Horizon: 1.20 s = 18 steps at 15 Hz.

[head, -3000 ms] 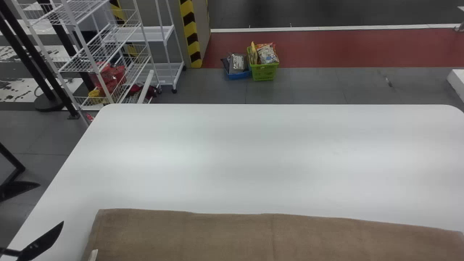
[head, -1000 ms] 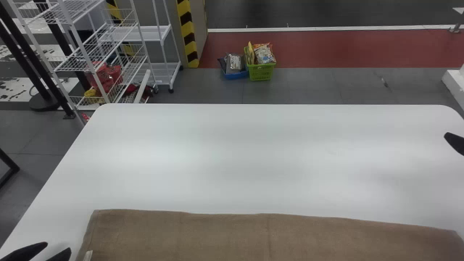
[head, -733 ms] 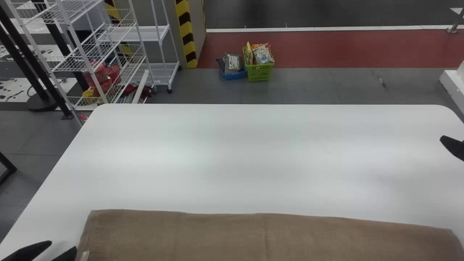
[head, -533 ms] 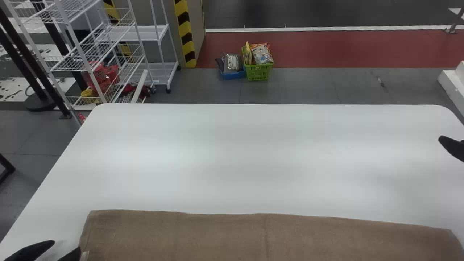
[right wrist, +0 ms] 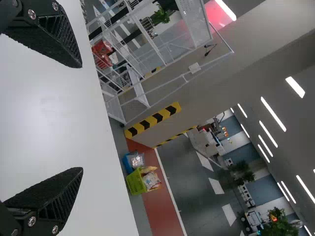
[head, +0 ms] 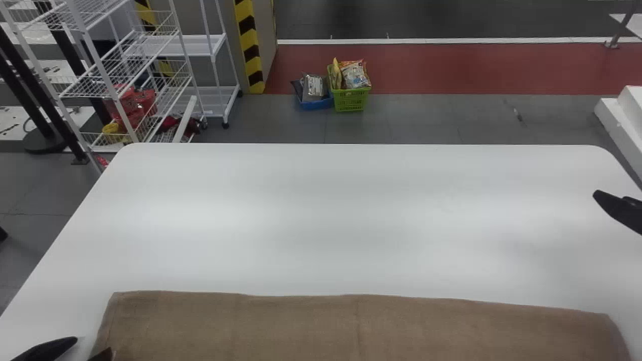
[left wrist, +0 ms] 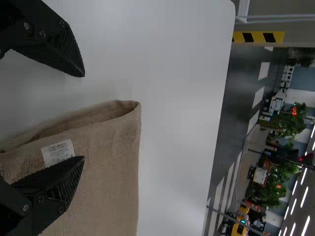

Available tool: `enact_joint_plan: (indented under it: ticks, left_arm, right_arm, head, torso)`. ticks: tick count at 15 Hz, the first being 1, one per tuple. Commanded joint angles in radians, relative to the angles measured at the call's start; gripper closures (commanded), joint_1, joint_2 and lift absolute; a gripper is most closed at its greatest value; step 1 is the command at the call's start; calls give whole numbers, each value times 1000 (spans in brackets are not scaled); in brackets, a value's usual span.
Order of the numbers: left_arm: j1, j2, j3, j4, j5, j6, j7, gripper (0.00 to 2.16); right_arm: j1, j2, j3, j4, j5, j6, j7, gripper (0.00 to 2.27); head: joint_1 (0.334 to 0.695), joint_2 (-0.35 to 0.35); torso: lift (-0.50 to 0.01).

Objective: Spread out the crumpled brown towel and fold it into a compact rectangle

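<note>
The brown towel (head: 351, 326) lies flat on the white table (head: 326, 215), toward the near edge, its left end close to the table's left edge; its far border runs roughly parallel to the table's far edge, slanting slightly nearer toward the right. The left gripper (head: 93, 345) is at the towel's left end. In the left wrist view, the pincer of the left gripper (left wrist: 84, 117) is wide, one finger over bare table and the other over the towel, beside a white label (left wrist: 58, 152) (the layers at this corner part into a narrow loop). The right gripper (head: 617, 206) is at the table's right edge, toward the far right corner and well apart from the towel; in the right wrist view, the pincer of the right gripper (right wrist: 82, 118) is likewise wide. Beyond the far edge, a green basket (head: 352, 100) and a blue basket (head: 316, 104) stand side by side on the floor.
</note>
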Motion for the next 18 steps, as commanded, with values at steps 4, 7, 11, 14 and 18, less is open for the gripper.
enact_joint_plan:
  ticks: [4,7,11,14,18]
  left_arm:
    - [0,0,-23,4,-27,0,-3,289]
    - [3,0,-28,1,-41,0,-12,653]
    - [5,5,-23,-7,-46,0,-32,1875]
    - [5,9,-17,-16,-52,-3,-49,1882]
    - [-46,26,17,0,-76,-12,-35,1882]
  right_arm:
    - [0,-3,-4,8,-2,-1,0,56]
    - [0,-3,-8,14,-2,-1,0,56]
    - [0,-4,-11,26,-2,-1,0,56]
    - [3,-3,-16,31,-2,-1,0,56]
    - [3,0,-17,34,-4,-1,0,56]
  head:
    - [695,54]
    - [695,42]
    - [695,32]
    - [695,32]
    - [695,40]
  torso:
    - [-127]
    - [-127]
    - [-127]
    - [-127]
    - [-127]
